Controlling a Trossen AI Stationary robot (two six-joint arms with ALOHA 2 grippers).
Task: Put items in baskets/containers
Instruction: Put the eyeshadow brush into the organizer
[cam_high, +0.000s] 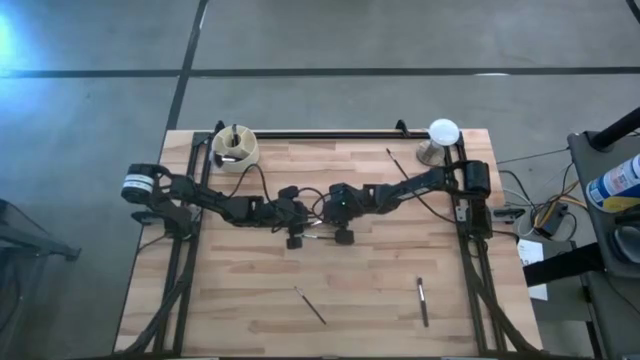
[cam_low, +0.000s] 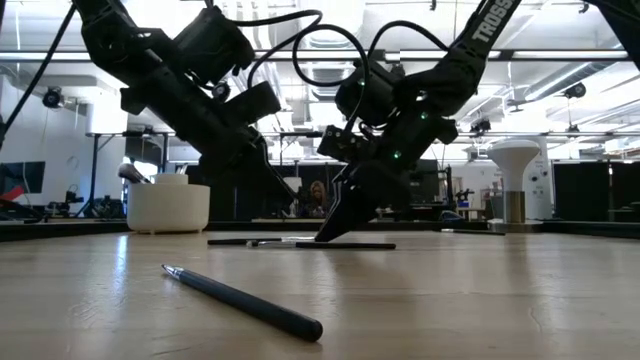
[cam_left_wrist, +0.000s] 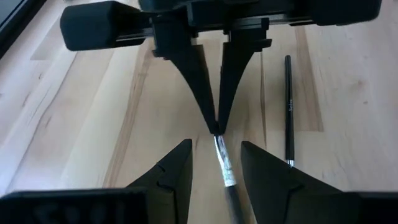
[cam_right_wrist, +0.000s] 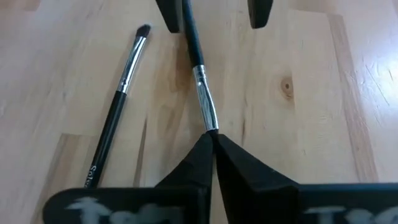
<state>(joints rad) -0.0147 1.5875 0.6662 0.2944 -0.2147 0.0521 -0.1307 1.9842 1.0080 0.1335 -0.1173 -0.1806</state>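
The right gripper (cam_right_wrist: 212, 138) pinches a brush (cam_right_wrist: 198, 74) tip mid-table, far from every edge, the left gripper (cam_left_wrist: 214, 163) open above it, "TROSS" on an arm.

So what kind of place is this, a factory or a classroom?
Most likely a robotics lab or workshop. The wooden table stands on a bare concrete floor, and the low view shows a large open room behind it, with ceiling strip lights, exposed ducts and more benches. Two robot arms work over makeup brushes on the table.
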